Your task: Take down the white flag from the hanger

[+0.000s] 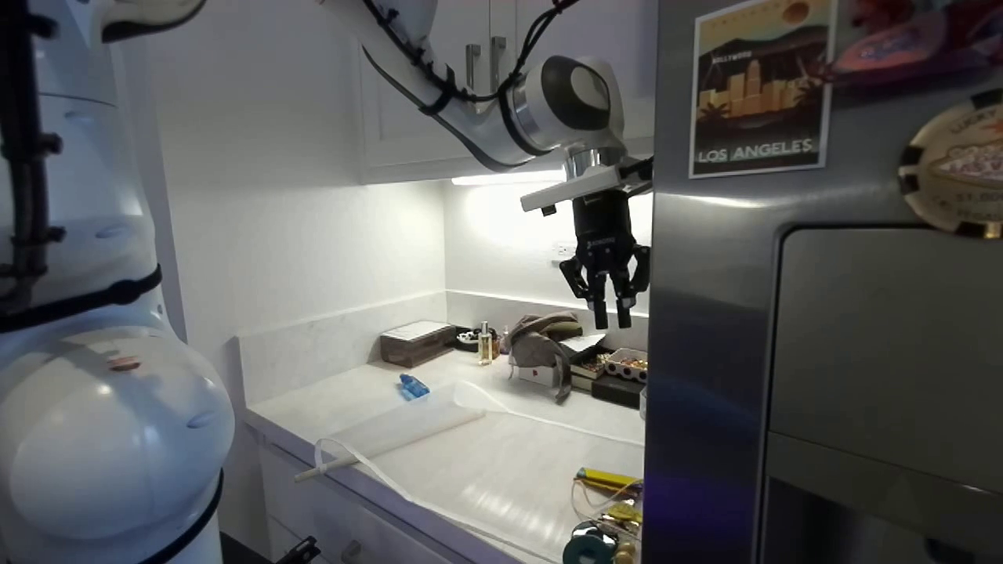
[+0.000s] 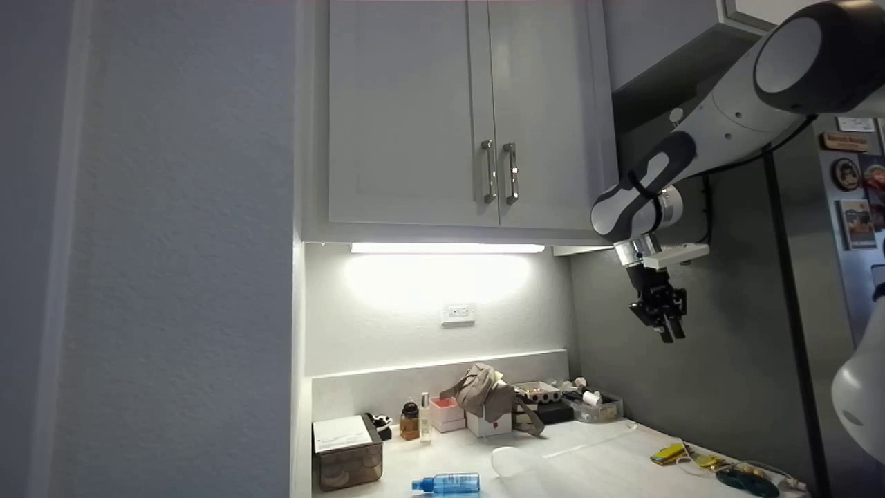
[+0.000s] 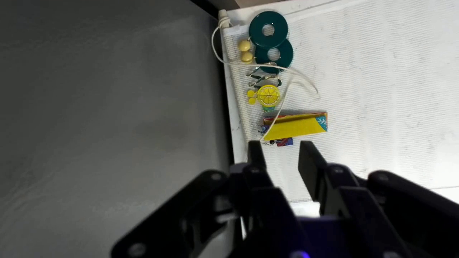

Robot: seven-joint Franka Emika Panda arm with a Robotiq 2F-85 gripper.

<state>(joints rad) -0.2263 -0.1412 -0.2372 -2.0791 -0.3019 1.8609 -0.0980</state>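
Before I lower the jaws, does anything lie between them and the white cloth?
Yes: a yellow strip and teal discs lie on the white cloth near the grey panel, a white cord crossing over them.

Harsh glare amid dimness
Long white strip lamp (image 2: 448, 247) overexposed mid-frame in both exterior views; black jointed pincer (image 3: 280, 145) out of focus, lower wrist view.

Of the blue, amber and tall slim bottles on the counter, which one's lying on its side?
The blue bottle: it lies flat, while the dark-capped amber bottle and the tall slim bottle both stand upright.
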